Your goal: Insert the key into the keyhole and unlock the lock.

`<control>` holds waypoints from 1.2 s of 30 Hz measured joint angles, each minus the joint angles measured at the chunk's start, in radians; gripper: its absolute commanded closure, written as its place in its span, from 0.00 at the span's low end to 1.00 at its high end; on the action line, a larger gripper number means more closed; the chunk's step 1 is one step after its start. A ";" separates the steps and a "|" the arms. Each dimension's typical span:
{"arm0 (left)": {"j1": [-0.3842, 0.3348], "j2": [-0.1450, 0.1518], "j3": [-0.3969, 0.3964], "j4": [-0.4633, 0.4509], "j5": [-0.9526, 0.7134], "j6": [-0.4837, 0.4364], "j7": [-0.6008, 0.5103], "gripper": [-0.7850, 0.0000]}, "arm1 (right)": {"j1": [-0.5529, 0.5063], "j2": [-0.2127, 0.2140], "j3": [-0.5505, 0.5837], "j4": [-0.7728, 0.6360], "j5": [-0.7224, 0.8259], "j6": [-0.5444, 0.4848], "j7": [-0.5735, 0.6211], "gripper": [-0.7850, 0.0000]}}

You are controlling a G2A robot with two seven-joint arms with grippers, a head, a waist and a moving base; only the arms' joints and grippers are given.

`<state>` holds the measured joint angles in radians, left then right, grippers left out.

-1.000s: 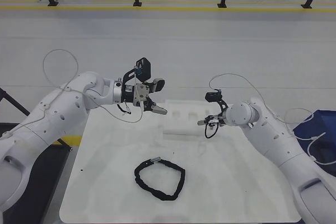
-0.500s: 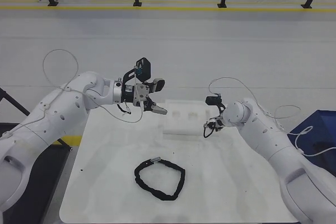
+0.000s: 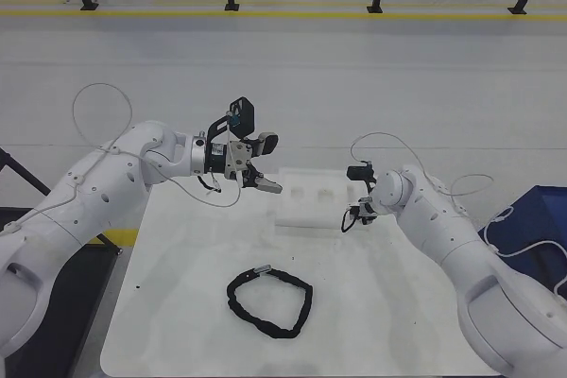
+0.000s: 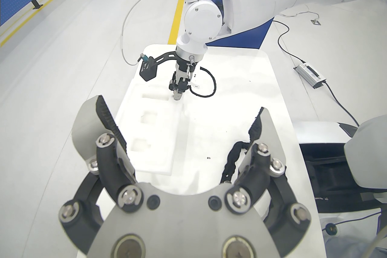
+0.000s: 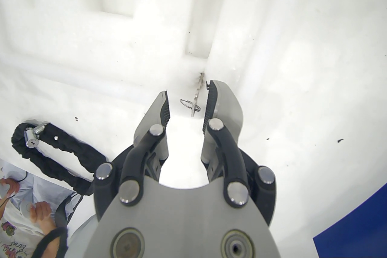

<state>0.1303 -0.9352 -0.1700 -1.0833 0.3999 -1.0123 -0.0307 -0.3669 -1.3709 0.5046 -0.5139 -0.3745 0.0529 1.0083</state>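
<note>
Right end effector point(image 5: 188, 89): released, pointing down at the counter point(image 3: 387, 312), jaws spread to either side of the key point(image 5: 195, 97). Whether a jaw touches the key cannot be told.
Key: small and metal, on a wire ring, seen edge-on at the corner of the foam tray point(image 3: 312, 203).
Foam tray: white block with 2 square pockets and a long narrow slot, at the far middle of the counter.
Left end effector point(image 4: 180, 105): released and grasping nothing, held in the air above the tray's left end.
Lock point(image 3: 269, 300): black fabric-covered chain in a loop, lying flat nearer the robot, well apart from the key. Its silver cylinder is on the tray side.
Counter: white, with rounded corners.
</note>
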 measured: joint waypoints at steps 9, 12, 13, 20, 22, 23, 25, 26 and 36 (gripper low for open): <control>0.000 0.000 0.000 0.000 0.000 0.000 0.000 0.00 | 0.015 -0.043 -0.008 0.075 -0.011 -0.006 -0.009 0.87; 0.000 0.000 0.000 0.000 0.000 0.000 0.000 0.00 | 0.019 -0.055 -0.008 0.100 -0.012 -0.005 -0.013 0.97; 0.000 0.000 0.000 0.000 0.000 0.000 0.000 0.00 | 0.021 -0.059 -0.008 0.106 -0.013 -0.005 -0.015 1.00; 0.000 0.000 0.000 0.000 0.000 0.000 0.000 0.00 | 0.038 -0.085 -0.007 0.155 -0.025 0.002 -0.027 1.00; 0.000 0.000 0.000 0.000 0.000 0.000 0.000 0.00 | 0.046 -0.090 -0.008 0.164 -0.034 0.005 -0.024 1.00; 0.000 0.000 0.000 0.000 0.000 0.000 0.000 0.00 | 0.050 -0.092 -0.008 0.167 -0.038 0.006 -0.022 1.00; 0.000 0.000 0.000 0.000 0.000 0.000 0.000 0.00 | 0.061 -0.096 -0.006 0.173 -0.043 0.008 -0.011 1.00; 0.000 0.000 0.000 0.000 0.000 0.000 0.000 0.00 | 0.067 -0.096 -0.004 0.175 -0.045 0.008 -0.004 1.00; 0.000 0.000 0.000 0.000 0.000 0.000 0.000 0.00 | 0.120 -0.086 0.032 0.180 -0.034 -0.021 0.081 1.00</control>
<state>0.1303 -0.9352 -0.1700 -1.0833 0.3999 -1.0123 -0.0307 -0.2469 -1.4570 0.5368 -0.3334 -0.4088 0.0314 1.0889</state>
